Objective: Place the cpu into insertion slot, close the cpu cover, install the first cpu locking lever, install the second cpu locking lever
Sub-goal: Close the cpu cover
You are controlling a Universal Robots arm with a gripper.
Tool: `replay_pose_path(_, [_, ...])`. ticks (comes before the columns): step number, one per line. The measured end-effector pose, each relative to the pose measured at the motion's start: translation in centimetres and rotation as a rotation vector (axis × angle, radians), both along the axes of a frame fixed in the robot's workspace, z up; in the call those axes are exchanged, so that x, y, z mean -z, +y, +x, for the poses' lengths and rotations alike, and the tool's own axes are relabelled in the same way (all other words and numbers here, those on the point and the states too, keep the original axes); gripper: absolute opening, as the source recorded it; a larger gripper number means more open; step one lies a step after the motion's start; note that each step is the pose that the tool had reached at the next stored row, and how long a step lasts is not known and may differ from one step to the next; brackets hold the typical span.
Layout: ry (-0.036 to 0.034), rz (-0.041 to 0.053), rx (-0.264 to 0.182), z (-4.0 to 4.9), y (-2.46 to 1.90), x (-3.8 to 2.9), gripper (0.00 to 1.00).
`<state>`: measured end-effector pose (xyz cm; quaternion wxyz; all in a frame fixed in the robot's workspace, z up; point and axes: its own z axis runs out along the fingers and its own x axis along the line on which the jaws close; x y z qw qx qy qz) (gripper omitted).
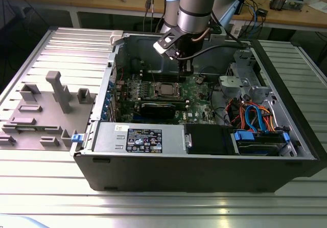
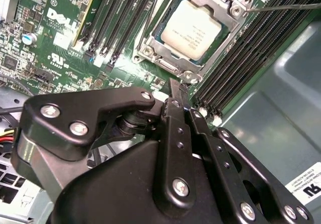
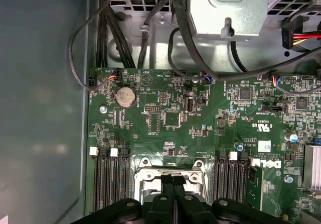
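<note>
The cpu (image 2: 193, 30), a small thin square chip with a flat silver-grey metal top, lies in the insertion slot (image 2: 169, 65), a small square socket with a silvery rim on the green circuit board (image 3: 200, 128). In the exterior view it sits at the centre of the frame, inside the open dark computer case (image 1: 204, 172). The cpu cover (image 2: 218, 48), a silvery square metal frame with a window, appears to lie down around the chip. A thin metal rod (image 2: 286, 5) runs out from one corner of the frame; it is probably a locking lever, and I cannot tell whether it is latched. The black gripper (image 2: 175, 86) hangs just beside the socket's edge with its fingers pressed together on nothing. The risk, as I judge it, is that the closed tip slips off a springy lever and scrapes the long black memory slots (image 2: 251, 48). Pressing the frame while the chip sits unevenly could also damage the socket contacts.
</note>
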<state>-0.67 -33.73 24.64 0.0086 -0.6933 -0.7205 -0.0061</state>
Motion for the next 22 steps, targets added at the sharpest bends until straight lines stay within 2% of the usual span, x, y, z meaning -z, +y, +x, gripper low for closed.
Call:
replay_pose_path(10, [-0.0001, 0.0022, 0.0, -0.86, 0.0, 0.1, 0.11])
replay_pose_path(17, [0.0002, 0.0024, -0.002, -1.96, 0.0, 0.81, 0.11])
replay_pose_path(22, [0.0022, 0.0024, -0.002, -2.91, -0.01, 1.75, 0.11])
